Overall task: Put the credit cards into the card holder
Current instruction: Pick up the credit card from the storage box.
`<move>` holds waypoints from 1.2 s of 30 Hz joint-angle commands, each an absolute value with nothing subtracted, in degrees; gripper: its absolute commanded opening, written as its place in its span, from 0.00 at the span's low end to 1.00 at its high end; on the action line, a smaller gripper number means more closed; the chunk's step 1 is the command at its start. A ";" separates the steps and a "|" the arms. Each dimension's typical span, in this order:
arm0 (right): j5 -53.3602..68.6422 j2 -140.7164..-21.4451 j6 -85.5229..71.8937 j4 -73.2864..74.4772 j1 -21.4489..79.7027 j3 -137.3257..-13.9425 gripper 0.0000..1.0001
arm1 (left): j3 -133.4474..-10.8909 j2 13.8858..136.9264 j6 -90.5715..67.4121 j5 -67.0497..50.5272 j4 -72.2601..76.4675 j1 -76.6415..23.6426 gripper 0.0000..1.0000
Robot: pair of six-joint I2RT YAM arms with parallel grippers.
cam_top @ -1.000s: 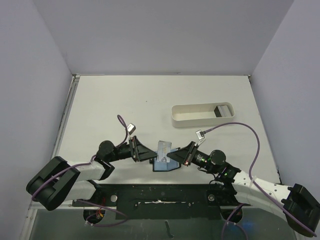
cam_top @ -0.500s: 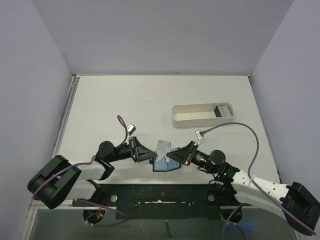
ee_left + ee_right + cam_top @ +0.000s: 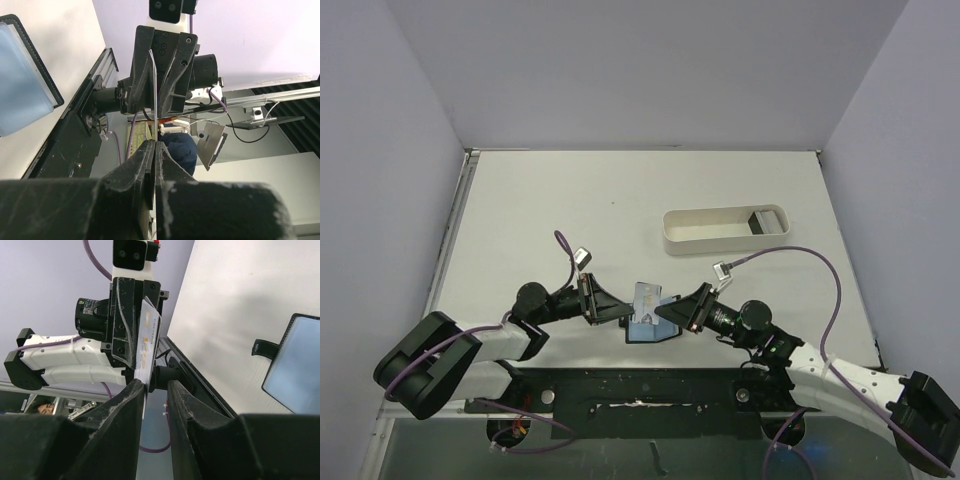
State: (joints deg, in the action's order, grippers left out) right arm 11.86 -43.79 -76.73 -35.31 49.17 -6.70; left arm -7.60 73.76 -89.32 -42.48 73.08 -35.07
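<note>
I am pinching two credit cards (image 3: 148,337) in my left tool (image 3: 155,147). Its fingers are pressing together on the cards' edges, and the cards are standing on edge, raised off the surface (image 3: 570,200). The cards are reaching across to my right tool (image 3: 155,387), which is facing the left tool from just beside it. The right tool's fingers are standing a narrow way apart on either side of the cards' other end. A gap is showing between them, so they are not clamping the cards.

The card holder (image 3: 295,365) is lying open and flat on the surface, below and between the two tools, close to the near edge. Its bluish-grey pocket is facing up and its snap tab is sticking out from one side. I cannot tell whether any card is sitting in the pocket.

A white tray (image 3: 700,240) is lying well apart, far and to the right, with a small black object (image 3: 760,222) resting in its right end.
</note>
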 commanded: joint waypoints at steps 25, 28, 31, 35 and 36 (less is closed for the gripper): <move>13.37 -49.37 -72.88 -31.49 49.28 -13.71 0.33 | -8.78 70.01 -81.56 -42.96 66.12 -34.67 0.00; 13.64 -49.47 -72.80 -30.91 49.31 -13.62 0.28 | -8.79 69.79 -81.31 -43.07 65.69 -34.60 0.00; 12.98 -48.36 -72.49 -28.19 49.05 -13.50 0.21 | -8.84 69.74 -80.56 -43.52 64.81 -34.33 0.00; 12.62 -45.21 -71.42 -23.98 48.29 -13.32 0.14 | -8.94 70.25 -80.21 -43.94 64.75 -34.12 0.00; 12.47 -44.48 -71.11 -22.78 48.07 -13.40 0.13 | -8.89 70.36 -80.17 -44.02 64.77 -34.15 0.00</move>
State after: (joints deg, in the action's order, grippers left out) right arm 12.73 -47.68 -73.08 -25.61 48.82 -11.03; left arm -7.49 71.02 -81.80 -42.63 63.00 -34.52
